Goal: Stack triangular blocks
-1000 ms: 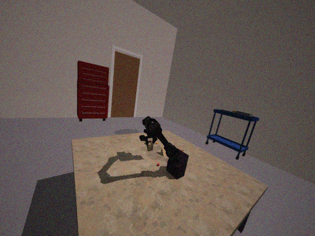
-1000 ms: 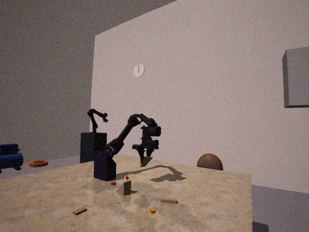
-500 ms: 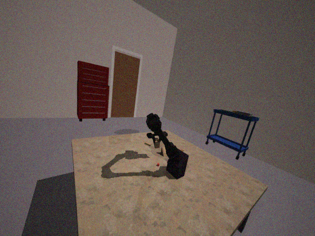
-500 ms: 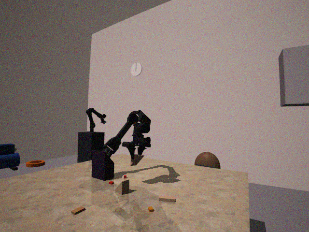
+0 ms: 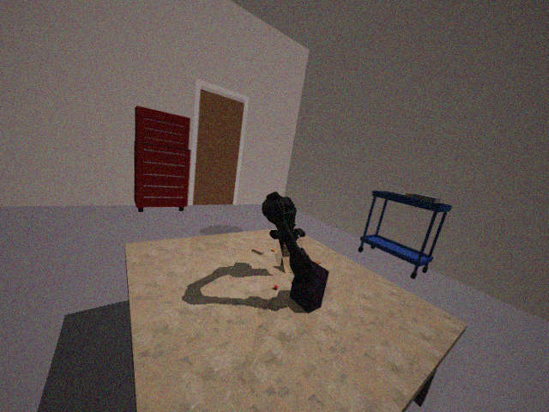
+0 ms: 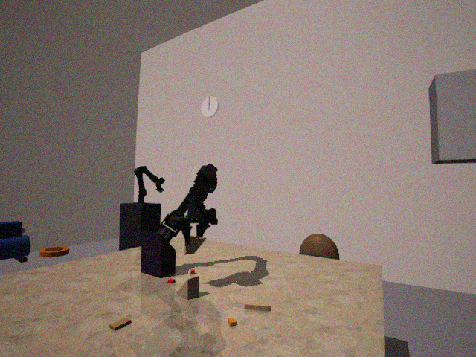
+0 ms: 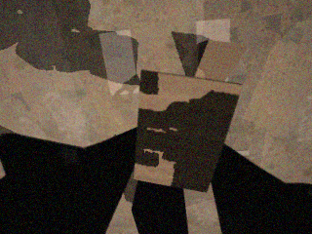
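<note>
My gripper (image 6: pixel 193 242) (image 7: pixel 175 136) is shut on one triangular block (image 6: pixel 196 244) (image 7: pixel 187 132), holding it above the table. In the wrist view a broad, partly shadowed face of that block is toward the camera, between the black fingers. The other triangular block (image 6: pixel 192 287) (image 7: pixel 188 50) stands on the table, its slope falling to the left in the exterior view. In the wrist view its dark triangular end shows just beyond the held block, slightly right of centre. The two blocks are apart. In the top view the arm and fingers hide much of both blocks.
Small red pieces (image 6: pixel 171 280) (image 5: pixel 275 287) lie near the arm's base, another red piece (image 6: pixel 192 271) just behind the standing block. A brown strip (image 6: pixel 257 307) (image 5: pixel 256 251), an orange piece (image 6: pixel 232 321) (image 5: pixel 272 250) and a tan strip (image 6: pixel 120 323) lie farther out on the table (image 6: pixel 326 295).
</note>
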`<state>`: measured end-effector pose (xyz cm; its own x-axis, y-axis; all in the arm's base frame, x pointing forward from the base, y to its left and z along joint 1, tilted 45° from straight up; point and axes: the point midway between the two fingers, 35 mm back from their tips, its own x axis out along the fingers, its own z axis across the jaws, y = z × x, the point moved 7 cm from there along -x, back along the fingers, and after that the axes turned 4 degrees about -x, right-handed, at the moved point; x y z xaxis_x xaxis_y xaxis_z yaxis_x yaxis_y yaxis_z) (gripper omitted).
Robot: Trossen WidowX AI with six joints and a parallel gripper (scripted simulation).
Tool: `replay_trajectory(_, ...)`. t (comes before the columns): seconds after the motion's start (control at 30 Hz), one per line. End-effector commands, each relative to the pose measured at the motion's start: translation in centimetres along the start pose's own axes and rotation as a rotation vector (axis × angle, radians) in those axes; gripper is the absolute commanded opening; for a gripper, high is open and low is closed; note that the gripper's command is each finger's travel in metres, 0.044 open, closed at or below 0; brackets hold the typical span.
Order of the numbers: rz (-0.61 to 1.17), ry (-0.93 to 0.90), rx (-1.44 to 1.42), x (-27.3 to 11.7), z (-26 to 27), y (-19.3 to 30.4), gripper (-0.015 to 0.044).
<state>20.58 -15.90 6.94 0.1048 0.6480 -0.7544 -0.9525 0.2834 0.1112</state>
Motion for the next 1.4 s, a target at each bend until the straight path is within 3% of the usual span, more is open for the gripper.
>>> replay_trajectory(0.0, 0.005, -0.014, -0.008, -0.2, -2.0, 0.5, 0.0)
replay_trajectory(0.4, 0.008, -0.067, -0.021, 0.1, -5.8, 2.2, 0.0)
replay_trajectory(0.93, 0.007, -0.07, -0.023, 7.0, -5.4, -0.6, 0.0)
replay_trajectory(1.37, 0.006, -0.071, -0.024, 10.0, -5.4, -1.6, 0.0)
